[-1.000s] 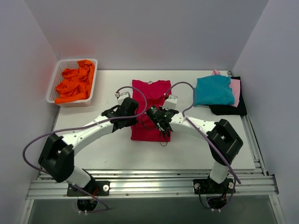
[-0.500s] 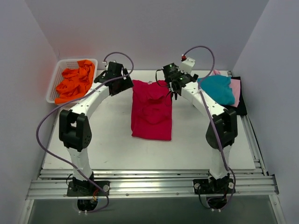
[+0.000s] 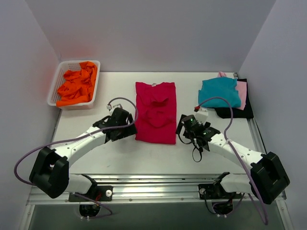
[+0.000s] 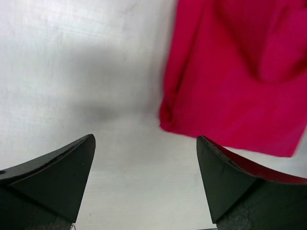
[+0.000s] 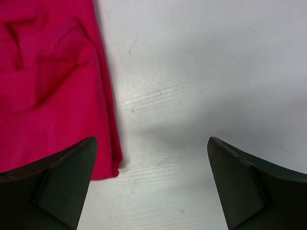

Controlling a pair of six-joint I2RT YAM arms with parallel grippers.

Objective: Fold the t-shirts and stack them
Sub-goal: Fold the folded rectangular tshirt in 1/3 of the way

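Note:
A crimson-red t-shirt point(image 3: 155, 112) lies folded into a long strip in the middle of the table, its near corners also in both wrist views point(image 4: 240, 72) point(image 5: 53, 86). My left gripper point(image 3: 125, 130) stands open just left of its near left corner, over bare table point(image 4: 146, 158). My right gripper point(image 3: 188, 125) stands open just right of its near right corner point(image 5: 151, 163). Neither touches the cloth. At the back right a teal t-shirt point(image 3: 219, 92) lies on a pale pink one point(image 3: 242, 92) and a black one point(image 3: 235, 113). Orange t-shirts point(image 3: 76, 84) fill the basket.
A white lattice basket point(image 3: 56, 91) stands at the back left corner. Grey walls close in the table on three sides. A metal rail point(image 3: 153, 189) runs along the near edge by the arm bases.
Both arms swung from the shirt's far end back to its near corners. The shirt now lies flatter and squarer, and both grippers have let go of it.

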